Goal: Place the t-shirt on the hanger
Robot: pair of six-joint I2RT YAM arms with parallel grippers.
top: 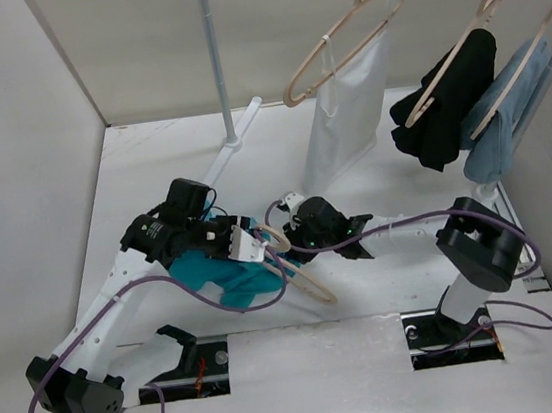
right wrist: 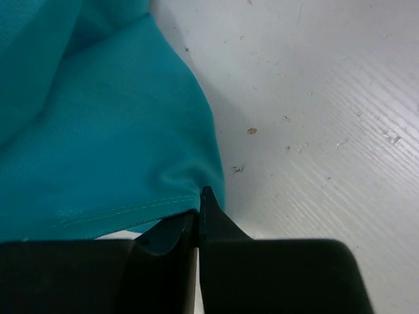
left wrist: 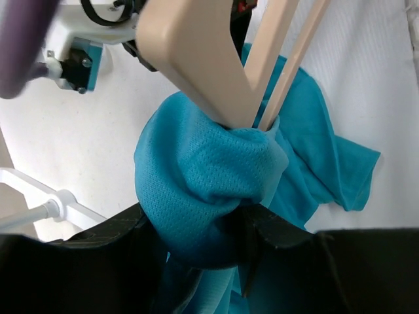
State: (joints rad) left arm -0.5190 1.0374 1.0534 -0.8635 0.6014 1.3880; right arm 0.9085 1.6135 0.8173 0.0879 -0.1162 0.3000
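Note:
The teal t-shirt [top: 214, 273] lies bunched on the white table between my two arms. A light wooden hanger [top: 311, 281] lies across it, its arm running into the cloth. My left gripper [top: 254, 249] is shut on a thick bunch of the t-shirt [left wrist: 196, 176], right where the hanger [left wrist: 196, 59] enters the cloth; the fingers [left wrist: 288, 232] press the fold from both sides. My right gripper [top: 288, 237] is just to the right of it, shut on the t-shirt's stitched hem [right wrist: 118, 163]. In the right wrist view, my right gripper [right wrist: 198, 209] has its jaws closed together.
A clothes rail on a metal pole [top: 216, 63] stands at the back. Hangers on it carry a white garment [top: 344, 107], a black garment [top: 450, 104] and a light-blue garment [top: 508, 123]. White walls close in the table on the left and behind.

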